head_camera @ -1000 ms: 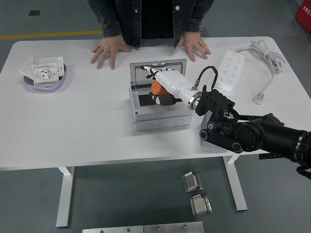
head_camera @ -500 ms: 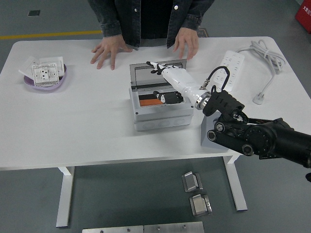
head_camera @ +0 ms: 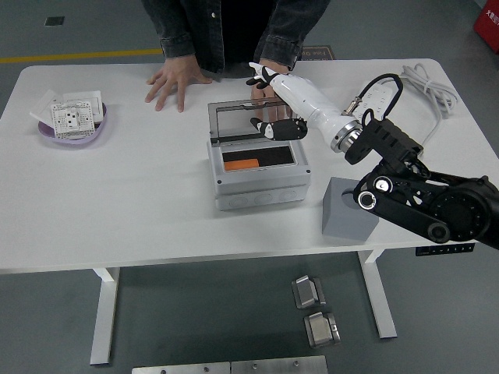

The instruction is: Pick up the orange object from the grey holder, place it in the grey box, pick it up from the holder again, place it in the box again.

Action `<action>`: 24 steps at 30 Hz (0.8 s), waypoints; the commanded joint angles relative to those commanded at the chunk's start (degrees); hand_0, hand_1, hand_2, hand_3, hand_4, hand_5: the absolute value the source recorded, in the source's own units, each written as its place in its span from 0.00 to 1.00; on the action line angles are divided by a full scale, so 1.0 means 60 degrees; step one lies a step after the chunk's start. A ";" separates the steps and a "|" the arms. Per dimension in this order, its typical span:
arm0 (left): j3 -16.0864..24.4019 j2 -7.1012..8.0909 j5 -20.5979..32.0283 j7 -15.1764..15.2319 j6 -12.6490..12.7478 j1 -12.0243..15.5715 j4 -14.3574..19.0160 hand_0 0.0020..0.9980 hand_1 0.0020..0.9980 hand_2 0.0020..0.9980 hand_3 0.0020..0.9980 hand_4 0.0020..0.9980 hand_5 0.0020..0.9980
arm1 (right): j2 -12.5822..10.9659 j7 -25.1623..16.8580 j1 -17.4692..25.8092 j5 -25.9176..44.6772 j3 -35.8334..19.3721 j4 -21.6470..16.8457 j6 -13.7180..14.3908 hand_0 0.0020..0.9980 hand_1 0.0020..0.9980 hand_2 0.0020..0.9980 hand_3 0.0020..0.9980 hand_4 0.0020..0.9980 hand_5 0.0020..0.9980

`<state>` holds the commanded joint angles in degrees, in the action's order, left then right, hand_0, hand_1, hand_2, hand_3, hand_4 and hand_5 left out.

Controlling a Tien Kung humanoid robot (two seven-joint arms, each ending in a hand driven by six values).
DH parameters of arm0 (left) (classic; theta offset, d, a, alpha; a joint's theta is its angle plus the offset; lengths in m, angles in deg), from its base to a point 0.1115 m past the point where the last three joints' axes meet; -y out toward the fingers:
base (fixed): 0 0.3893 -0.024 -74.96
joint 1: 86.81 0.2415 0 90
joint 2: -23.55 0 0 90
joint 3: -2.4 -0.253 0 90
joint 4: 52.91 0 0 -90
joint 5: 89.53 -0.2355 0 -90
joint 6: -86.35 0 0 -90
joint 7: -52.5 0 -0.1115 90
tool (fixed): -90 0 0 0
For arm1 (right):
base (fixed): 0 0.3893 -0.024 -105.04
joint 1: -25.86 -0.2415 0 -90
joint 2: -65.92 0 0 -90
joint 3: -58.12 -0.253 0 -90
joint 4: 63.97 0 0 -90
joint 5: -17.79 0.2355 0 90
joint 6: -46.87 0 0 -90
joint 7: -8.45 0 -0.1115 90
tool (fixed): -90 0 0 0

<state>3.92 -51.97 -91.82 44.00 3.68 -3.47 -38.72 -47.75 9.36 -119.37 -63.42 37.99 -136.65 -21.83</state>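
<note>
one orange block (head_camera: 241, 164) in the grey box (head_camera: 259, 181) near mid-table, freed. right hand (head_camera: 274, 109) above the open lid, fingers loosely spread, holding nothing. best to clear the lid, then swing toward the grey holder (head_camera: 347, 209) at the near edge.

- My right hand (head_camera: 274, 105) hovers over the far rim of the grey box (head_camera: 257, 187), fingers loosely spread, empty.
- The orange object (head_camera: 242, 164) lies inside the box.
- The grey holder (head_camera: 343, 220) stands near my forearm, to the right.
- A person's hand (head_camera: 178, 80) rests flat on the worktop (head_camera: 117, 202).
</note>
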 joint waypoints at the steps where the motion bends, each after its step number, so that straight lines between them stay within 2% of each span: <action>1: 0.0017 0.0004 -0.0026 -0.0009 0.0000 -0.0008 0.0000 0.66 0.66 0.62 0.65 0.65 0.45 | 0.0099 -0.0052 -0.0158 0.0149 0.0111 0.0172 -0.0008 0.82 0.73 0.79 0.95 0.68 0.12; 7: 0.0102 0.0034 -0.0163 -0.0056 0.0001 -0.0053 0.0007 0.66 0.66 0.62 0.65 0.65 0.45 | 0.0882 -0.0483 -0.1075 0.1294 0.1066 0.1488 -0.0011 0.81 0.73 0.78 0.93 0.69 0.14; 15: 0.0164 0.0093 -0.0309 -0.0093 -0.0001 -0.0167 0.0014 0.66 0.66 0.62 0.65 0.65 0.45 | 0.1702 -0.0936 -0.1779 0.2931 0.2329 0.3304 -0.0095 0.81 0.73 0.78 0.93 0.69 0.15; 21: 0.0171 0.0127 -0.0418 -0.0101 -0.0002 -0.0279 0.0034 0.66 0.66 0.62 0.65 0.65 0.45 | 0.2083 -0.1188 -0.1996 0.4146 0.3077 0.4499 -0.0158 0.83 0.73 0.78 0.92 0.69 0.15; 24: 0.0141 0.0128 -0.0412 -0.0087 -0.0001 -0.0303 0.0042 0.66 0.66 0.62 0.65 0.65 0.45 | 0.2176 -0.1179 -0.1987 0.4399 0.3138 0.4752 -0.0227 0.83 0.74 0.78 0.92 0.70 0.18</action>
<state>4.77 -51.20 -94.29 43.48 3.67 -5.29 -38.47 -34.69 2.28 -131.29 -37.02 56.81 -108.14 -23.19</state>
